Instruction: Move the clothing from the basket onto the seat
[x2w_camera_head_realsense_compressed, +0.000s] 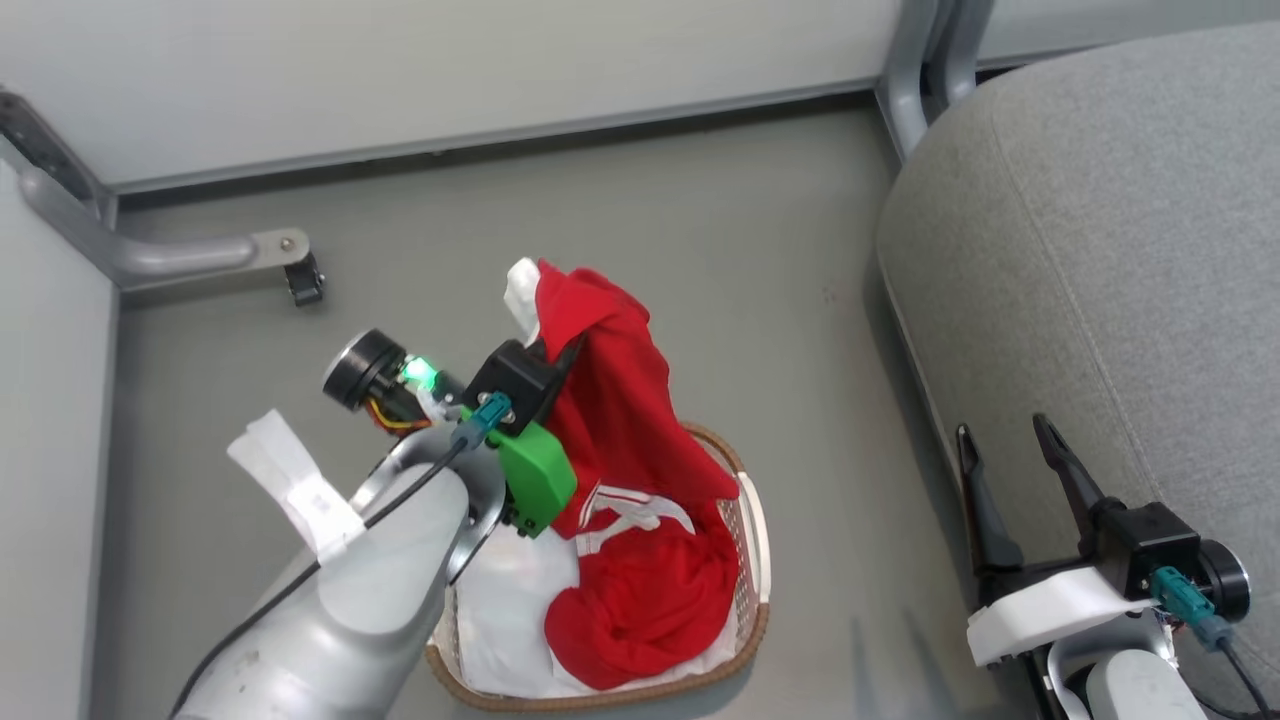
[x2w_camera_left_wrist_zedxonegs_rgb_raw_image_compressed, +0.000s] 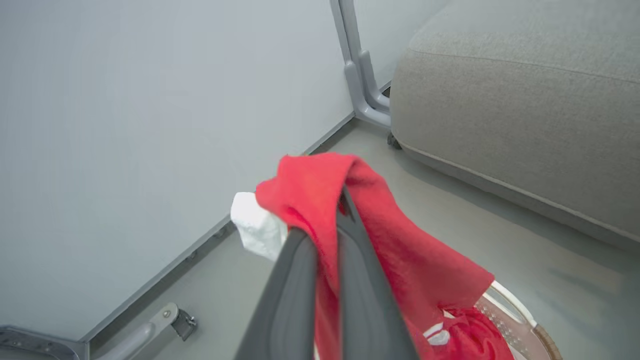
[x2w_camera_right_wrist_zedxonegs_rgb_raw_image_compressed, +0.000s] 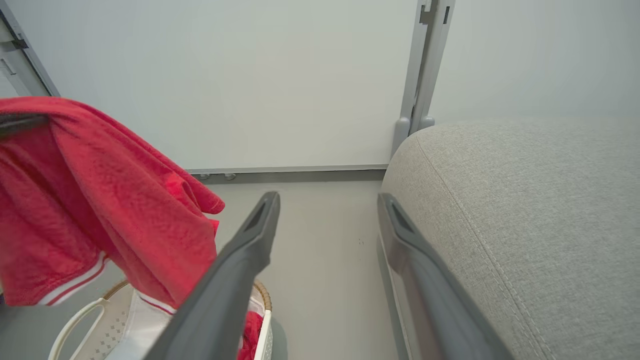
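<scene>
Pinching a red garment (x2w_camera_head_realsense_compressed: 620, 400), the left hand (x2w_camera_head_realsense_compressed: 565, 352) holds it over the basket (x2w_camera_head_realsense_compressed: 752, 560) at six o'clock — its lower end trailing inside. Swinging toward the seat (x2w_camera_head_realsense_compressed: 1100, 250) at three o'clock could snag it; the right hand (x2w_camera_head_realsense_compressed: 1002, 428) stands spread.

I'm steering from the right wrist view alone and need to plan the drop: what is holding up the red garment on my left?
Observer: The left gripper is shut on the red garment at its top fold, above the basket.
Operator: Is anything else in the basket?
Observer: Yes, a second red garment lies bunched on a white sheet inside.
Operator: Did the gripper catch only red?
Observer: A white scrap pokes out beside the fingers; collar or sheet, I cannot tell.
</scene>
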